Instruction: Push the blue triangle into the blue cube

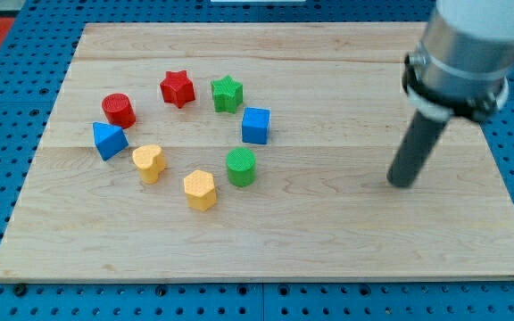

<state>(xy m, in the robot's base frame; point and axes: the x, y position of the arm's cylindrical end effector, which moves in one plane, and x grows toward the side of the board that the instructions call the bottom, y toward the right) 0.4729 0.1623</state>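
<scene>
The blue triangle [109, 141] lies at the view's left of a ring of blocks on the wooden board. The blue cube [255, 125] lies on the ring's right side, far from the triangle. My tip [402, 182] rests on the board well to the view's right of all the blocks, about a quarter of the board's width right of the blue cube. It touches no block.
The ring also holds a red cylinder [119, 110], a red star [177, 88], a green star [227, 93], a green cylinder [241, 167], a yellow hexagon [200, 189] and a yellow heart [149, 163]. The wooden board [328, 250] lies on a blue pegboard.
</scene>
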